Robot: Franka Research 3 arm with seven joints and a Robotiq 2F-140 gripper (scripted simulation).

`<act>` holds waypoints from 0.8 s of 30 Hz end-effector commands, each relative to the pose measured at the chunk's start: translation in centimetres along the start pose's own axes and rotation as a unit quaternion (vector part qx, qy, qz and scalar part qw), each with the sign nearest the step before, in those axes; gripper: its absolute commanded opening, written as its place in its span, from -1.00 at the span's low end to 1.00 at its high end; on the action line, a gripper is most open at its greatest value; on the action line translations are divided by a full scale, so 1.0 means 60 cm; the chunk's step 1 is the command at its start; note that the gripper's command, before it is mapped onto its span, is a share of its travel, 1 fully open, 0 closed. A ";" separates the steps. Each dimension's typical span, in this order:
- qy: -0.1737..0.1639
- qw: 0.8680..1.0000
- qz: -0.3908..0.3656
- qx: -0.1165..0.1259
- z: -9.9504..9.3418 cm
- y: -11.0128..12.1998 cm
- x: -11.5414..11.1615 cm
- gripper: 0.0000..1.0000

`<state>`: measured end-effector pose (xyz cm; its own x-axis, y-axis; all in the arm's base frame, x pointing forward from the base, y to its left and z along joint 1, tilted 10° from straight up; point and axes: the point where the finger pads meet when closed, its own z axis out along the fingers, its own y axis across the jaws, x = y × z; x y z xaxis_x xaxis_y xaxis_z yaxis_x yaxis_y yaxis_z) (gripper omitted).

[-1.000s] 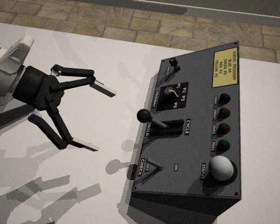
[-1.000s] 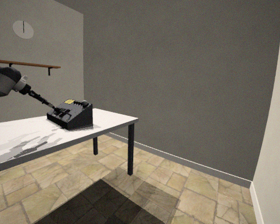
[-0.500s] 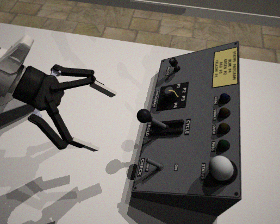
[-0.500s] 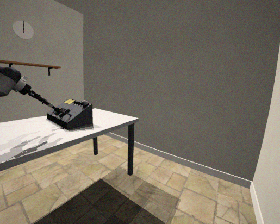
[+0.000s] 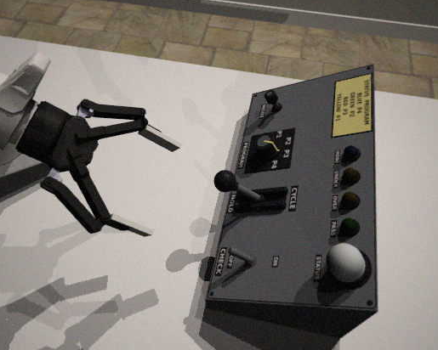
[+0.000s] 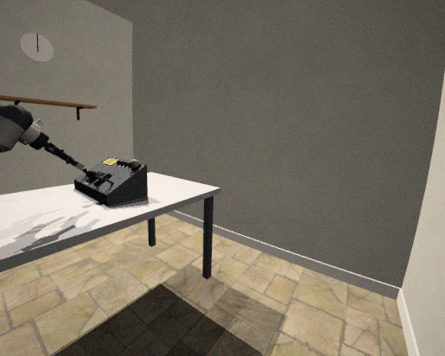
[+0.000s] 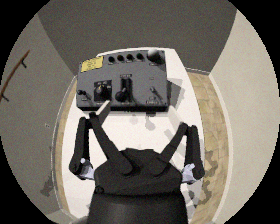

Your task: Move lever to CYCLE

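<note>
A dark grey console (image 5: 308, 239) (image 6: 123, 185) (image 7: 144, 97) stands on the white table (image 5: 155, 197). Its lever (image 5: 236, 186) (image 7: 124, 88) has a black ball knob and leans toward the HOLD end of its slot, away from the CYCLE label (image 5: 292, 198). My gripper (image 5: 163, 189) (image 6: 81, 167) (image 7: 139, 108) is wide open and empty. It hovers to the left of the console, pointing at it, with the fingertips a short way from the lever knob.
The console also carries a small MODE toggle (image 5: 272, 98), a PROGRAM rotary knob (image 5: 265, 149), a CHECK toggle (image 5: 241, 256), several dark lamps (image 5: 349, 189), a white STATUS dome (image 5: 346, 262) and a yellow label (image 5: 353, 105). The table's far edge runs behind the console.
</note>
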<state>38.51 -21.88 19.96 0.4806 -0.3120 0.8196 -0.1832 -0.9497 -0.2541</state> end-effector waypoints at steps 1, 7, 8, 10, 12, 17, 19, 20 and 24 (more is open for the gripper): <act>-0.001 1.000 0.002 0.003 -0.008 -0.004 0.002 1.00; -0.001 1.000 0.002 0.003 -0.021 -0.006 0.007 1.00; -0.001 1.000 0.002 0.003 -0.025 -0.006 0.008 1.00; -0.001 1.000 0.002 0.003 -0.033 -0.007 0.012 1.00; -0.001 1.000 0.002 0.003 -0.041 -0.008 0.015 1.00; -0.001 1.000 0.002 0.003 -0.061 -0.010 0.022 1.00; -0.001 1.000 0.002 0.003 -0.068 -0.011 0.025 1.00; -0.001 1.000 0.002 0.003 -0.072 -0.012 0.027 1.00; -0.001 1.000 0.002 0.003 -0.078 -0.012 0.029 1.00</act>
<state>35.73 -22.22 23.63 0.4798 -0.3037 0.8232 -0.1892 -0.9519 -0.2409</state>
